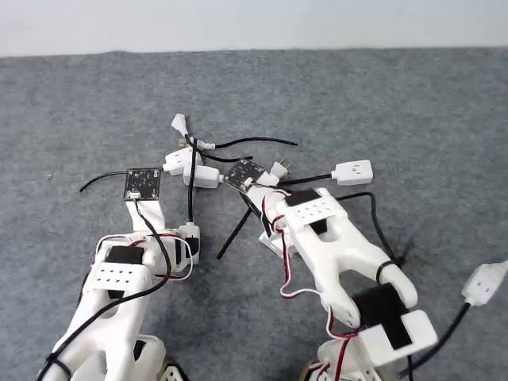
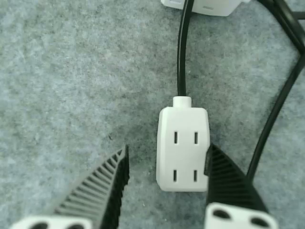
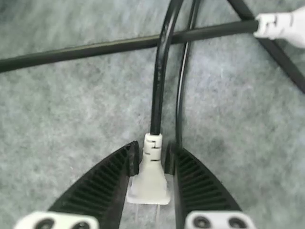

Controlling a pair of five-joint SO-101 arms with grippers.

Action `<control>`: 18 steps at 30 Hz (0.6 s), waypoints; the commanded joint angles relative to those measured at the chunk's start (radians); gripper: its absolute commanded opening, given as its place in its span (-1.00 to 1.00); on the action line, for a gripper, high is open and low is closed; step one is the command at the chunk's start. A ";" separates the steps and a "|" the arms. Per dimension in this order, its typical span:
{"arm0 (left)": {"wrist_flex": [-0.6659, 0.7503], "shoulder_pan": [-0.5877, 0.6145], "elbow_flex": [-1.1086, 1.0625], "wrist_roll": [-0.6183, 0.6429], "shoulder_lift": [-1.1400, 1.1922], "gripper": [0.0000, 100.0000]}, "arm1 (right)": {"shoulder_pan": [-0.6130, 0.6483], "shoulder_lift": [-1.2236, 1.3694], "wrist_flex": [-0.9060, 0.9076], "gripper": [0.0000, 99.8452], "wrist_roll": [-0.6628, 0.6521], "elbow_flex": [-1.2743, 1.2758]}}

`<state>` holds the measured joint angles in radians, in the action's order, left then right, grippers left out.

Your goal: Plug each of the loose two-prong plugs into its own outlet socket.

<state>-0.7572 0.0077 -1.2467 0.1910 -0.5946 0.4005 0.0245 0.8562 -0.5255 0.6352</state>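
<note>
the left gripper is hanging low over the grey felt-like table cover, with its black ribbed fingers standing spread apart. a white rectangular plastic outlet socket with two pairs of slots is lying flat between them, slots facing up. its black cord is running straight away from the gripper. one finger is sitting just beside the socket's side, possibly touching it, while the other is standing clear with bare cover in between.

the right gripper is standing part open with a white two-prong plug between its own ribbed fingers, not yet pinching the plug body. the plug's thick black cord is leading away from the wrist over the cover, with a thinner black cable running alongside it. another black cord, ending in a small white connector, is crossing both of them farther out.

in the high view the left arm is sitting at the lower left and the right arm just beside it. a tangle of white plugs, sockets and black cords is lying just ahead of both arms. a second white outlet socket is lying flat to the right of that tangle, and a third white socket is resting near the right edge, well apart from the rest.
</note>
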 commanded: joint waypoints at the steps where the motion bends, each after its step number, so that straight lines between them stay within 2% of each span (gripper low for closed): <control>1: 0.020 0.031 0.048 -0.009 -0.014 -0.52 | 0.005 -0.007 0.012 -0.81 -0.012 -0.063; 5: 0.020 0.031 0.048 -0.009 -0.014 -0.52 | 0.013 0.001 0.012 -0.87 -0.020 -0.066; 18: 0.021 0.031 0.039 -0.009 -0.018 -0.52 | 0.025 0.005 0.031 -0.79 -0.058 -0.068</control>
<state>-0.7572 0.0292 -1.2467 0.1910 -0.5946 0.4173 0.0338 0.8746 -0.5731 0.6229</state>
